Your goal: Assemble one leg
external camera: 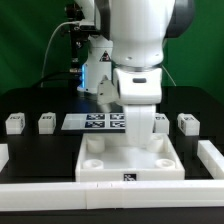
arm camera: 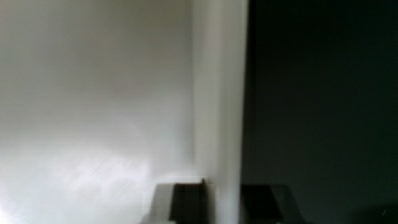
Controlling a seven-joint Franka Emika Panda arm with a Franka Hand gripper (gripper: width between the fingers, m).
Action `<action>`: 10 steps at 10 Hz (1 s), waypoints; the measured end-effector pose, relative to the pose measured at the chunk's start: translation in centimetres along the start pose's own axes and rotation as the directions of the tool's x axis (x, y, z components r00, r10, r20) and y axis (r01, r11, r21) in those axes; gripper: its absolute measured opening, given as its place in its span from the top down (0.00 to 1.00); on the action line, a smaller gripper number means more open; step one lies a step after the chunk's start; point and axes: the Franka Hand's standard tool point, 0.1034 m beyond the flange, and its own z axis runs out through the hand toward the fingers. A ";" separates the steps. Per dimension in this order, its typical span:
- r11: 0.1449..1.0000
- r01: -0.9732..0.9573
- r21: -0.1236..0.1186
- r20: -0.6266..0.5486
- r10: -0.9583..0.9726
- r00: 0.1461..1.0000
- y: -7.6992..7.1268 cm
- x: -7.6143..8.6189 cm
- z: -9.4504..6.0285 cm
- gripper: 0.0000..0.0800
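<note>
The big flat white square top lies at the front middle of the black table, its round corner sockets facing up. My gripper stands straight down on the top's far edge; the hand hides its fingers there. In the wrist view the two dark fingers stand tight on either side of the top's thin white edge, so my gripper looks shut on it. Small white legs stand in a row behind: two on the exterior view's left and two on its right.
The marker board lies flat behind the top, between the legs. A low white wall runs along the front, with white side pieces on the exterior view's right and left. Cables and a stand rise at the back.
</note>
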 end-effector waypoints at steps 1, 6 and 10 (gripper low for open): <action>1.000 -0.002 0.000 -0.001 0.002 1.000 0.4 1.1 -0.1 0.91; 1.000 0.013 -0.016 -0.008 -0.013 1.000 1.7 3.8 -0.4 0.91; 1.000 0.015 -0.019 -0.008 -0.015 1.000 1.9 3.7 -0.5 0.91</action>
